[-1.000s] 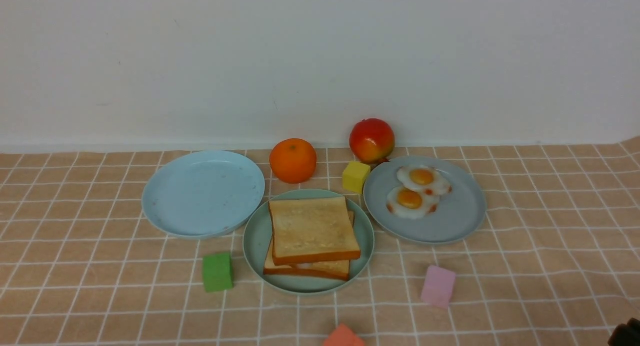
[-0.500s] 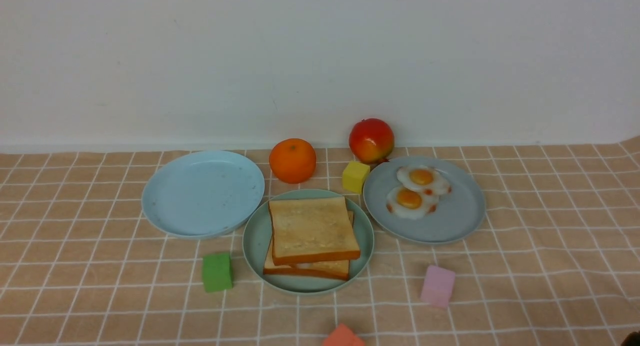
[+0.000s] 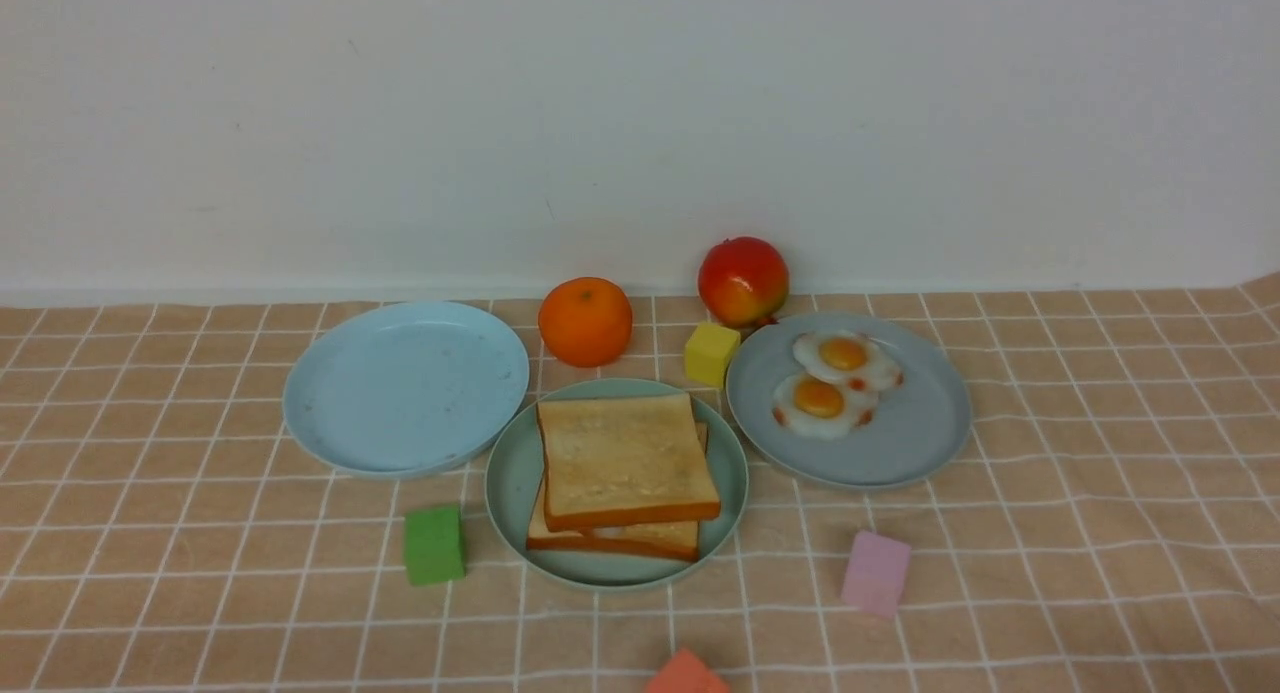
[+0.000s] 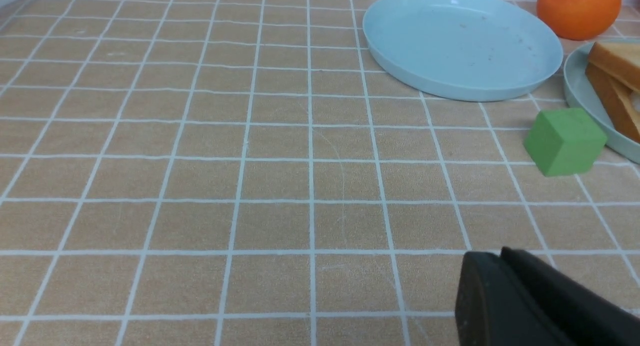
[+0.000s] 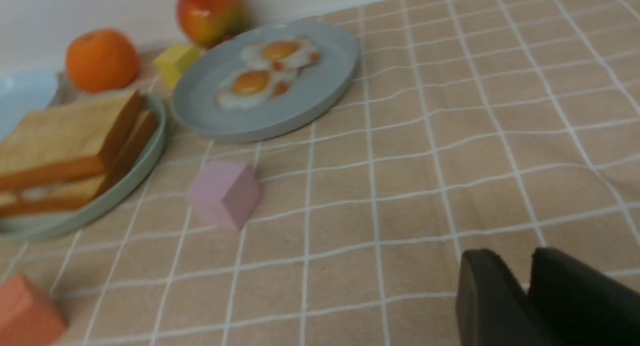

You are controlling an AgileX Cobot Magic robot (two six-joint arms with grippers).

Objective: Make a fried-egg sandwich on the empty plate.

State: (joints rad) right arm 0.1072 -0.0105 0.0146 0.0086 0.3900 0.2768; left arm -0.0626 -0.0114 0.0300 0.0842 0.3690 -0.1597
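The left claw [image 4: 494, 254] is narrow, with its two dark fingers very close together, and I cannot tell if they touch. The right claw [image 5: 512, 255] is open just a little, with a small gap between its finger tips. Both claws hold nothing.

The fried-egg sandwich [image 3: 628, 463] sits on the round green plate [image 3: 617, 571], in the middle of the front view. Its top toast is a bit crooked on the bottom toast, and a bit of white peeks out between them.

The light blue plate [image 3: 405, 393] is on the left, and the gray plate [image 3: 915, 443] is on the right. Two fried eggs [image 3: 835, 385] lie on the gray plate.

An orange [image 3: 586, 323] and a red and yellow fruit [image 3: 743, 281] are at the back, near the wall [image 3: 640, 123]. A yellow block [image 3: 712, 354] is between the green plate and that fruit. A green block [image 3: 435, 544], a pink block [image 3: 876, 574] and an orange-red block [image 3: 687, 675] are on the surface [image 3: 1080, 563] too, which has a brown cloth with white lines.
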